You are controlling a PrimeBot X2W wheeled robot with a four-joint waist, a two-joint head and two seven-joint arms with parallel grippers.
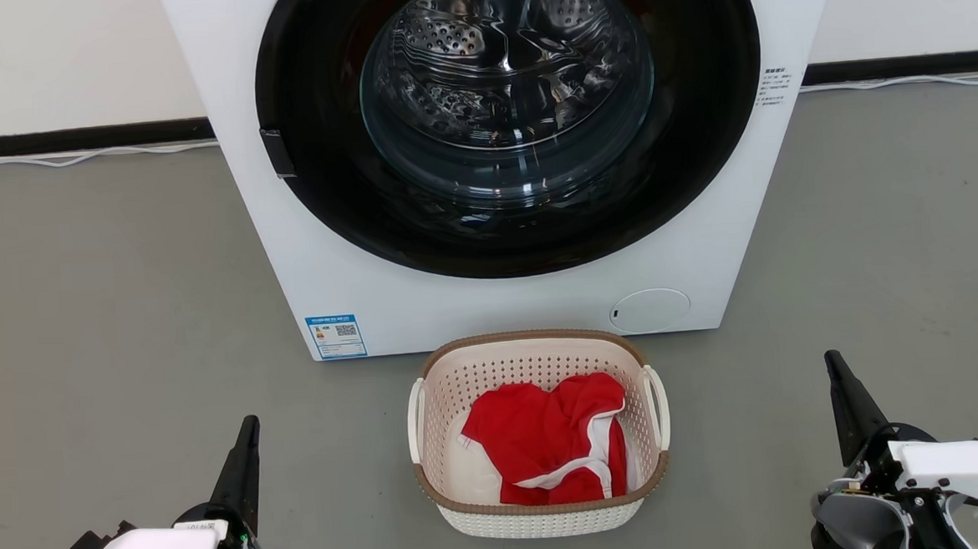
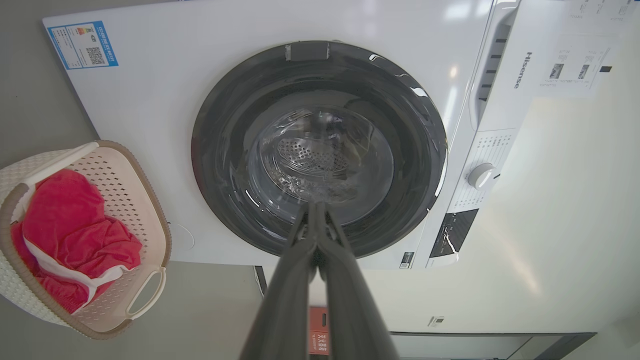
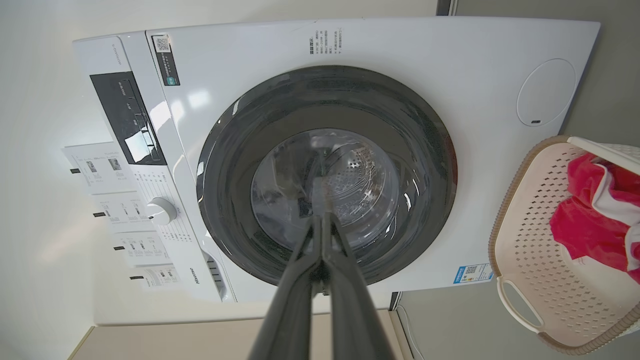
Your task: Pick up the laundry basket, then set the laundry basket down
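So the left gripper (image 1: 249, 429) is held up off the floor, fingers pinched together, empty. The laundry basket (image 1: 544, 518) sits on the floor (image 1: 123, 327) between the arms, just before the washing machine (image 1: 304, 259). The right gripper (image 1: 837, 369) is the same deal. I'd open both, then take each side handle (image 1: 415, 420) evenly and lift level.

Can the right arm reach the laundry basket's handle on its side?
Probably yes: the right gripper is shut and apart from the laundry basket, with bare floor between it and the near handle. It would need to open first.
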